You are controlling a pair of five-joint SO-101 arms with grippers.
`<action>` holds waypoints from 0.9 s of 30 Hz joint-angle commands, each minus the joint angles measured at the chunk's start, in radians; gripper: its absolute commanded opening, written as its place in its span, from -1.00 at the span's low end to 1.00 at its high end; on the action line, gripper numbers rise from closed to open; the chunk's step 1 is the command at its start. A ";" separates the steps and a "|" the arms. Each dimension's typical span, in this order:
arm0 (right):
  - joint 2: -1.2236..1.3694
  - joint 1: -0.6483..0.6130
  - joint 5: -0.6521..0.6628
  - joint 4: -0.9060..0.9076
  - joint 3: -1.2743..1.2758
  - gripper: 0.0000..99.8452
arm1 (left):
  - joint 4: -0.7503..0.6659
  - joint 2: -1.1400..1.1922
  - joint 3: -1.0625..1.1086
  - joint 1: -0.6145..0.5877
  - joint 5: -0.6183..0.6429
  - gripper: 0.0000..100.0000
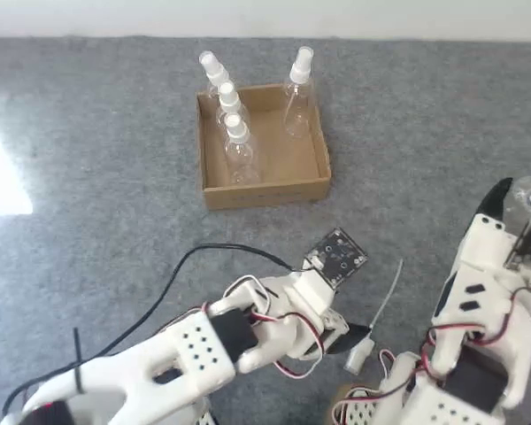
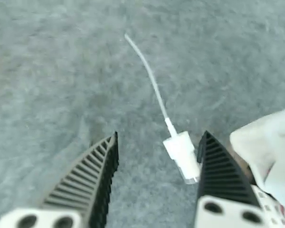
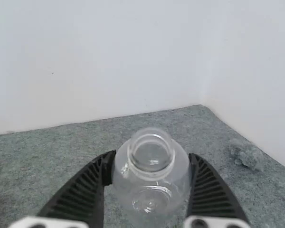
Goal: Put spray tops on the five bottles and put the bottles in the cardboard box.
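My left pincer (image 2: 160,135) sat released astride the spray top (image 2: 182,153), whose tube end lay nearer the cardboard box (image 1: 264,190). My right pincer (image 3: 150,156) gripped an uncapped bottle (image 3: 149,190).

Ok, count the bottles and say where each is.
5. At the cardboard box: three bottles down its left side, one at its right, all capped. The fifth bottle, uncapped, is in the right gripper. None seems hidden.
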 commanded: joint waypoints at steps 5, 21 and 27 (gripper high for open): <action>0.240 0.010 -0.011 -0.051 -0.130 -0.79 | -0.041 0.227 -0.111 0.011 0.009 -0.48; 0.291 0.048 -0.044 -0.053 -0.149 -0.79 | 0.006 0.537 -0.332 0.046 -0.046 -0.49; 0.291 0.048 -0.044 -0.053 -0.149 -0.79 | 0.058 0.623 -0.410 0.058 -0.071 -0.49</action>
